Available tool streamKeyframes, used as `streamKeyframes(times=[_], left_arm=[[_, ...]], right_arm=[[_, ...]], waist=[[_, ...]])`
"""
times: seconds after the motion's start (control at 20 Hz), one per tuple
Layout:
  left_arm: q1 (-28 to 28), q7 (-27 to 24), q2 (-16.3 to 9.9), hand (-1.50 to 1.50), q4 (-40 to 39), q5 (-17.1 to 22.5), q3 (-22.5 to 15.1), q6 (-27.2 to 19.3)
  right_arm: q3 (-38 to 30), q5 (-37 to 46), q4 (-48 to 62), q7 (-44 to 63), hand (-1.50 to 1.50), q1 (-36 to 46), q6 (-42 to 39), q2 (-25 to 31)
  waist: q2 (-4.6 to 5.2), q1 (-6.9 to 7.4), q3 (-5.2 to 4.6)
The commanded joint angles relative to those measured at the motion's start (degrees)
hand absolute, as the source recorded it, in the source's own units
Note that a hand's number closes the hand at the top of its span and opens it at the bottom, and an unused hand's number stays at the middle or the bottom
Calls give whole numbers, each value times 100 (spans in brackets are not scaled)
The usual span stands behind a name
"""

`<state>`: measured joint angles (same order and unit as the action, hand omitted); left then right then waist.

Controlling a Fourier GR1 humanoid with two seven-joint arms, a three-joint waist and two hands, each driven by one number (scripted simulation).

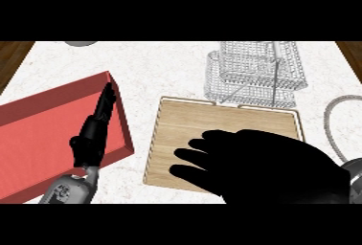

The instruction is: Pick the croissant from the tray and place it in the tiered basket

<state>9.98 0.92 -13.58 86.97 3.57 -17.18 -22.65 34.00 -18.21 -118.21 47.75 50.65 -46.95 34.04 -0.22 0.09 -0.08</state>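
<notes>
The right hand [283, 165] hangs over the wooden tray [184, 127], fingers spread, grasping nothing. The left hand [96, 129] rests released, fingers straight. The wire tiered basket [254, 74] stands behind the tray.

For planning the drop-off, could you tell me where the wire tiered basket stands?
In the head view, the wire tiered basket stands at the counter's back, right of centre, just beyond the wooden tray.

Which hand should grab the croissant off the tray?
The right hand, I think. It hovers over the wooden tray, fingers spread, hiding whatever lies underneath. The wire basket sits just beyond that tray. The left hand rests straight-fingered over the red box, farther away.
</notes>
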Motion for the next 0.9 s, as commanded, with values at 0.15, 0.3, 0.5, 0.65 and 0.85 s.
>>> streamKeyframes(times=[0.15,0.3,0.5,0.65,0.85], left_arm=[[-12,-248,156,0,-209,-77,57,56],[114,-33,112,0,-152,-107,143,98],[220,266,34,0,52,-179,261,58],[-68,-254,115,0,-191,-115,264,255],[-55,-135,320,0,-186,-298,158,138]], right_arm=[[640,124,-58,890,-150,101,-274,74],[600,96,106,969,-150,233,-350,50],[583,409,37,797,-150,164,-492,227],[450,839,271,293,-150,163,-823,253],[534,1342,-19,321,-150,-164,-878,154]], waist=[[2,-28,-2],[3,-19,-1],[6,1,4],[26,29,4],[16,0,6]])
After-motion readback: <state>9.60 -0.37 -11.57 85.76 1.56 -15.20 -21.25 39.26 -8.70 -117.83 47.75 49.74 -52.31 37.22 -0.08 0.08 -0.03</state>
